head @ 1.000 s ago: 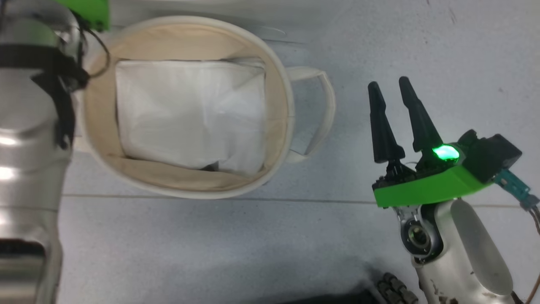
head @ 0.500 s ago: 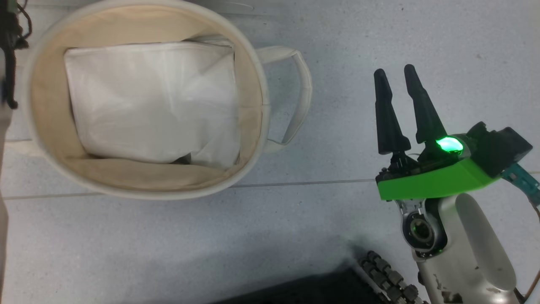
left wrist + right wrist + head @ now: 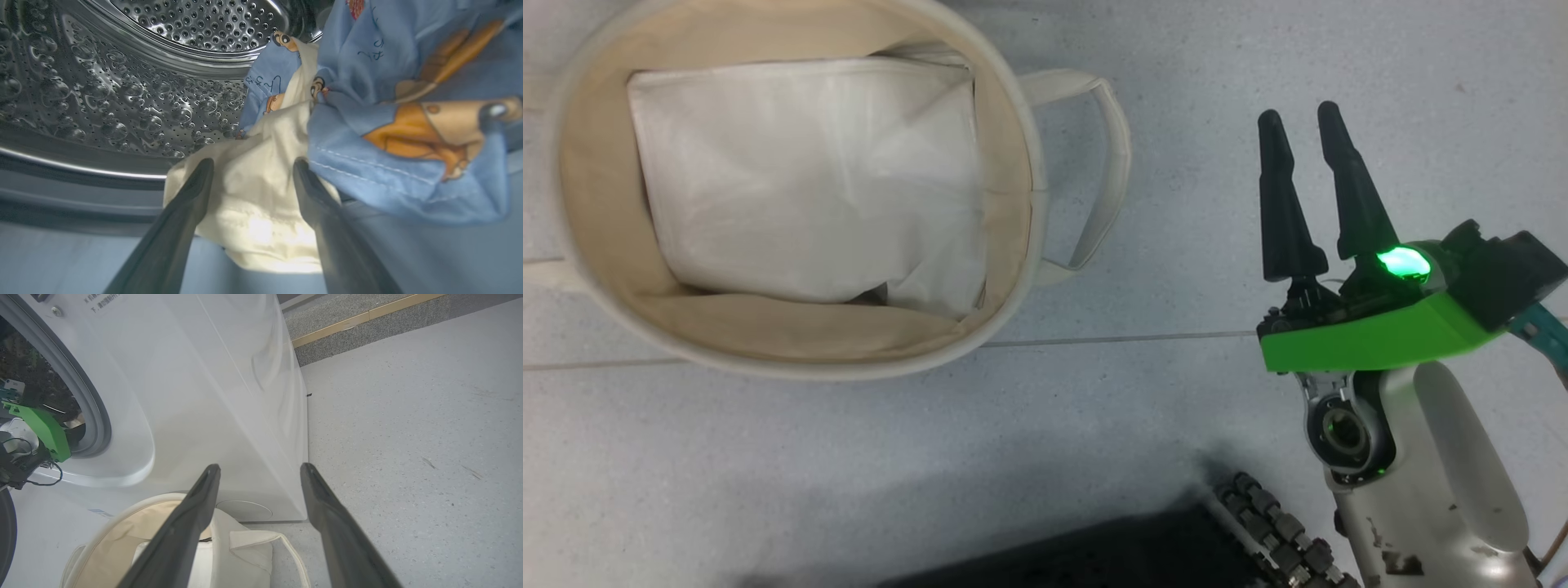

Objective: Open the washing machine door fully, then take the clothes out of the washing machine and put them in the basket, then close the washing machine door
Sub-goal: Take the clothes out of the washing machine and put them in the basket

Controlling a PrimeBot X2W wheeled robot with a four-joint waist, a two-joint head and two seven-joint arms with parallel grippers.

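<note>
Unloading: left tool (image 3: 253, 161), jaws spread, is hovering at the clothes (image 3: 261, 196), lower centre; right tool (image 3: 1300, 114) is hanging open; next, probably pinching.

The clothes (image 3: 408, 171) are light blue with orange-brown cartoon prints, plus cream-yellow fabric (image 3: 253, 192) at their seven o'clock. The drum (image 3: 122, 106) is perforated steel, the washing machine (image 3: 204, 396) white, the basket (image 3: 809, 328) cream, its sheet (image 3: 800, 180) white, the floor (image 3: 931, 474) speckled grey.

Laundry corner — washing machine (image 3: 196, 396), basket (image 3: 792, 369)
</note>
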